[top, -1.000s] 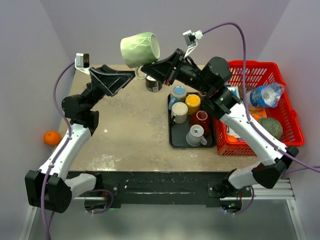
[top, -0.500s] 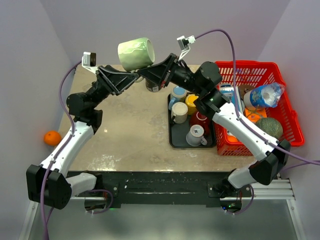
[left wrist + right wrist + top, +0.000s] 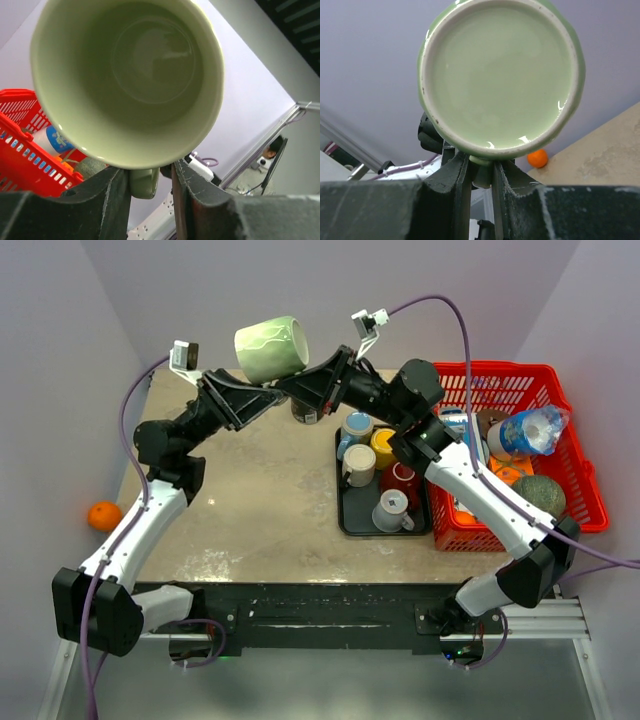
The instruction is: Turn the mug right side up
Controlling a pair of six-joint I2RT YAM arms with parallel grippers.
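The pale green mug (image 3: 270, 348) is held high above the table's back, lying on its side with its handle down. My right gripper (image 3: 288, 387) is shut on the handle. In the right wrist view the mug's base (image 3: 500, 75) faces the camera, and the handle (image 3: 481, 175) is pinched at the right gripper (image 3: 479, 170). My left gripper (image 3: 268, 392) straddles the same handle from the other side. In the left wrist view the mug's open mouth (image 3: 130, 85) faces the camera. At the left gripper (image 3: 150, 172) one finger touches the handle (image 3: 144, 182), with a gap at the other.
A black tray (image 3: 345, 525) with several mugs lies right of centre. A red basket (image 3: 590, 510) of groceries stands at the right edge. A dark cup (image 3: 305, 410) stands at the back under the grippers. An orange (image 3: 104, 515) lies left of the table.
The right gripper and the mug shifted a little left and the left gripper came in to the handle. In the last half second almost nothing moved but the left gripper.
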